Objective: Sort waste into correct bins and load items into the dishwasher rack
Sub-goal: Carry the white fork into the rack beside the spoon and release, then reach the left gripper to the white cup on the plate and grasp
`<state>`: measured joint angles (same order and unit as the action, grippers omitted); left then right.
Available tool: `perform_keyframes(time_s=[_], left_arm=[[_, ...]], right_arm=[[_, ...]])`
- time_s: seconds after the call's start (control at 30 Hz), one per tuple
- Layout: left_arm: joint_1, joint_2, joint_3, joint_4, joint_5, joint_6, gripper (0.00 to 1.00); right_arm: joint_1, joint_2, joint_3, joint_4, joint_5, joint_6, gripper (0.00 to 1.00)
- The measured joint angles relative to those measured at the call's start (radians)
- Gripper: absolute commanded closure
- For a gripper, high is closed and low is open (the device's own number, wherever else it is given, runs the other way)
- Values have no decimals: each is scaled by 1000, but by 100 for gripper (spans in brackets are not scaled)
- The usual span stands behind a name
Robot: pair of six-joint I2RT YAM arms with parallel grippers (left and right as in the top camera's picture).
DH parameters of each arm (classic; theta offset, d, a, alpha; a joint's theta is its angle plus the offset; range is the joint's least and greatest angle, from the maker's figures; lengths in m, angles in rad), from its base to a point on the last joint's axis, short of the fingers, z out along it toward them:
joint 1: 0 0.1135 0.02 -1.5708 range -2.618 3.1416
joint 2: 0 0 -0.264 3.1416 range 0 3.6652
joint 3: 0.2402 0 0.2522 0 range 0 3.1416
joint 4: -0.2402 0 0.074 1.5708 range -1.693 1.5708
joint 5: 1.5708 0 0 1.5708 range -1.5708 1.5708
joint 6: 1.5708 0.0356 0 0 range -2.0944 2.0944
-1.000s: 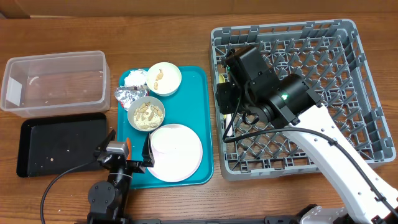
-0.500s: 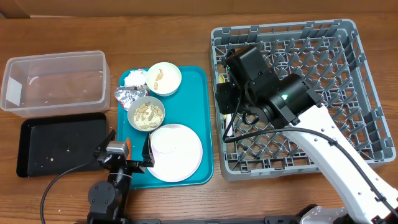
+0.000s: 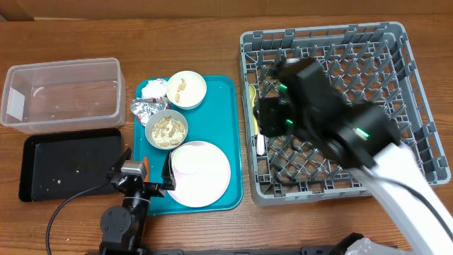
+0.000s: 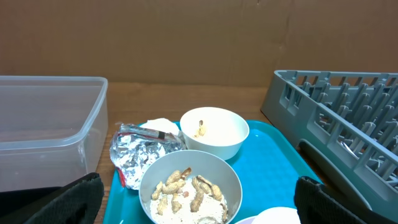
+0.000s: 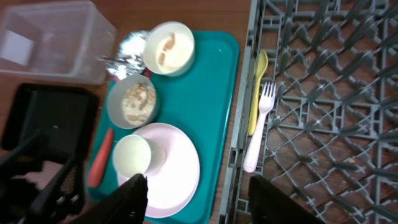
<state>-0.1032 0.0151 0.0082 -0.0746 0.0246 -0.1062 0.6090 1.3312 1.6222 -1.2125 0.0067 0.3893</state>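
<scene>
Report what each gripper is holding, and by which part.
Nothing: left gripper and right gripper both stand open, empty. Fork and spoon lie in the rack.

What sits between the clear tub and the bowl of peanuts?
The crumpled foil wrapper, at the teal tray's edge; the overhead view shows it best.

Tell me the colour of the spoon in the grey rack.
Spoon is pale yellow; clearest in right wrist view.

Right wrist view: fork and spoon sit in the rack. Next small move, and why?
Probably lift the right pincer clear of the rack while the left one goes to the cup at the plate's edge on the teal tray. The pincer is open and empty, fork and spoon lie in the rack, and the cup is not yet loaded.
</scene>
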Motion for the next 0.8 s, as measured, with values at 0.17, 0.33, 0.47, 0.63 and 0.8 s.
perform_keyframes(time_s=[0.17, 0.33, 0.47, 0.63, 0.8], left_arm=[[0, 0, 0, 2, 16, -16, 0], [0, 0, 0, 16, 116, -140, 0], [0, 0, 1, 22, 277, -222, 0], [0, -1, 68, -113, 382, -276, 0], [0, 0, 283, -418, 357, -287, 0]], right_arm=[[0, -167, 0, -49, 5, 6, 17], [0, -211, 0, -60, 11, 26, 0], [0, -210, 0, -60, 11, 30, 0], [0, -210, 0, -59, 12, 30, 0], [0, -210, 0, -53, 12, 30, 0]])
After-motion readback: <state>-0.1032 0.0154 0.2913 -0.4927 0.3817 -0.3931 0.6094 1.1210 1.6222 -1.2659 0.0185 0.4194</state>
